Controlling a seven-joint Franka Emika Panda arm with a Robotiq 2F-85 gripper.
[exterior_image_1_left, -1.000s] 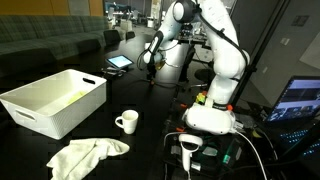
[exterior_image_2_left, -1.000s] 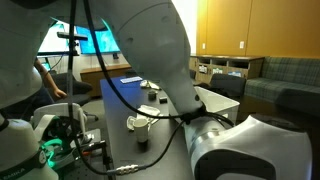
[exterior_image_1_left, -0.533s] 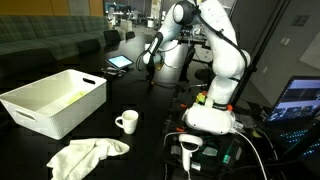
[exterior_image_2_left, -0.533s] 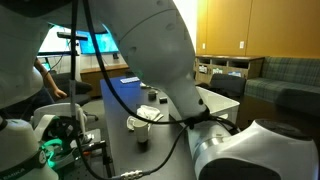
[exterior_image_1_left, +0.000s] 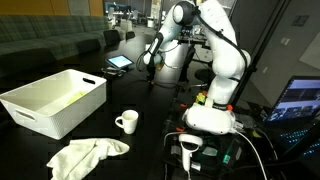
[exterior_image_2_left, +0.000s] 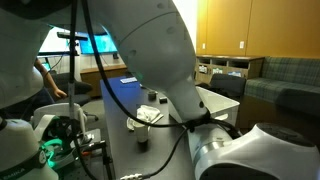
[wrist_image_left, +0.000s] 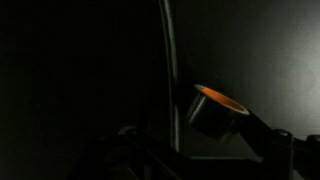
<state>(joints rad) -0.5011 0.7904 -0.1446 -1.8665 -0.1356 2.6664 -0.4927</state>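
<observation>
My gripper hangs from the white arm low over the far end of the dark table, holding nothing that I can see. It is too small and dark to tell whether it is open. The wrist view is almost black: a dark cylinder with an orange rim lies tilted ahead, beside a thin cable lying on the table. Dim finger shapes sit at the bottom edge. A white mug and a crumpled pale cloth lie on the near part of the table, well apart from the gripper.
A white rectangular bin stands beside the mug; it also shows in an exterior view. A tablet lies near the gripper. A lit screen and cables sit by the robot base. The arm blocks much of one exterior view.
</observation>
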